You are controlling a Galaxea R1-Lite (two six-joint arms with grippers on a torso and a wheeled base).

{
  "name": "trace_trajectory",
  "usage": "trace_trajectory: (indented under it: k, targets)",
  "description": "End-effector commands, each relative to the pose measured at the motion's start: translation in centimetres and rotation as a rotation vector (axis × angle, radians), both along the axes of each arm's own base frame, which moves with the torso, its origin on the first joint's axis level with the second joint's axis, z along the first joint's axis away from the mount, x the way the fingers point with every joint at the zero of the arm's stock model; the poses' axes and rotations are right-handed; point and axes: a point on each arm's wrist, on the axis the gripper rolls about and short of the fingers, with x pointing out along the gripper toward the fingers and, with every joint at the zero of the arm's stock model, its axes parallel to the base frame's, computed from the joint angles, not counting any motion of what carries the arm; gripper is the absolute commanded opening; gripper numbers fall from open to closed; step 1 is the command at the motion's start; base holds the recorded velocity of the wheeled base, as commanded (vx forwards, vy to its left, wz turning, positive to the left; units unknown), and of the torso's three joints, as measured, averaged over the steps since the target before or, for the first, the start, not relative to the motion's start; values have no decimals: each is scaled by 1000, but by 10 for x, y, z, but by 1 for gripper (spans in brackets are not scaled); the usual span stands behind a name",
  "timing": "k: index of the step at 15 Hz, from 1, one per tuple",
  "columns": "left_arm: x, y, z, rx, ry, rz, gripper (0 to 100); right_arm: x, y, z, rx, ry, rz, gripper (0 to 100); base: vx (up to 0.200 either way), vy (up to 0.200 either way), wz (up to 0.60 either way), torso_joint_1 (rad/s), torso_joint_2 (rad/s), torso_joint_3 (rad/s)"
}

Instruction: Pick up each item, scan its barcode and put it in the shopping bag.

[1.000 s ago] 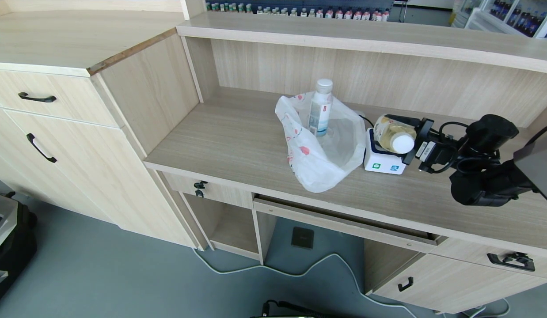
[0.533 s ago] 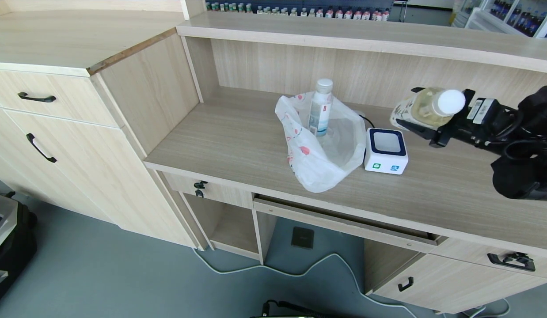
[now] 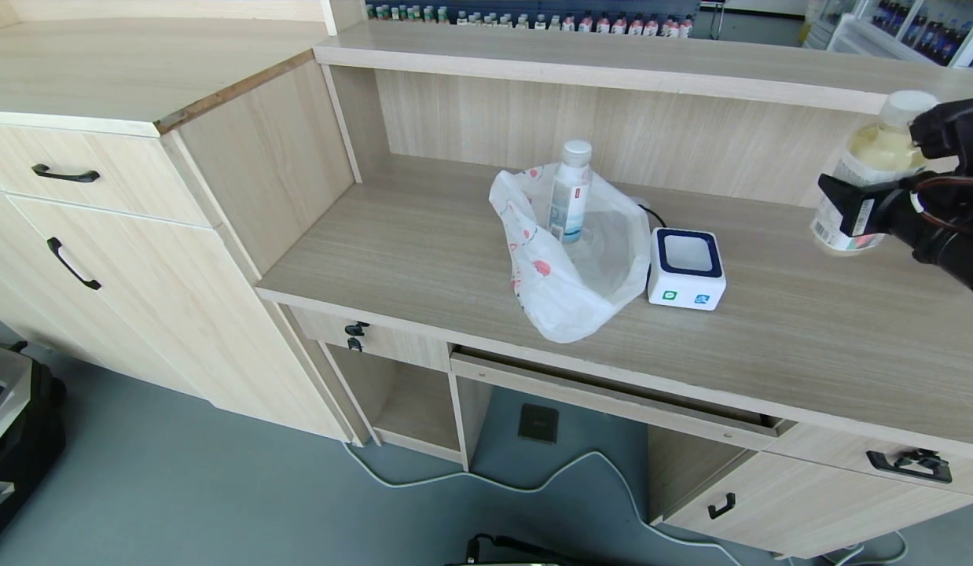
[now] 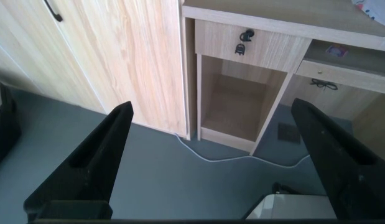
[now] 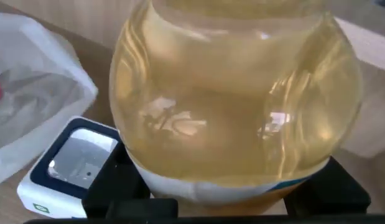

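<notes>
A bottle of yellowish liquid (image 3: 870, 169) with a white cap is held upright above the counter's far right, and my right gripper (image 3: 864, 206) is shut on its labelled lower half. In the right wrist view the bottle (image 5: 236, 93) sits between black fingers (image 5: 117, 193). The white barcode scanner (image 3: 685, 267) rests on the counter to the left of the bottle, also visible as the scanner (image 5: 74, 162). Just left of it the white shopping bag (image 3: 565, 291) stands open with a clear bottle (image 3: 569, 192) upright inside. My left gripper (image 4: 211, 168) hangs open, in front of the cabinets, above the floor.
The wooden counter (image 3: 424, 244) has a raised back wall and a top shelf (image 3: 612, 63) above it. A cable runs from behind the scanner. Below are drawers, a keyboard tray (image 3: 612, 389) and an open cabinet recess (image 4: 236, 106). A side wall stands at the left.
My right arm carried the yellowish bottle from just over the scanner up and away to the right, turning it from lying on its side to upright. The bag and scanner stayed put.
</notes>
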Motion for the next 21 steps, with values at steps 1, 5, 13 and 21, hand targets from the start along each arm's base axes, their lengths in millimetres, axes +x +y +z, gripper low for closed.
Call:
trace_trajectory:
  k: [1,5,13,21]
  targets:
    - [0,0,0,0,0,1,100,-14,-2,-15,86,82,-175,0,0,0,0,0,0,0]
    - [0,0,0,0,-1,1,100,-18,-3,-20,101,99,-317,0,0,0,0,0,0,0]
    - [0,0,0,0,-1,1,100,-29,40,1,34,41,-71,0,0,0,225,0,0,0]
    - [0,0,0,0,-1,1,100,14,91,-27,26,12,221,0,0,0,300,2,1,1]
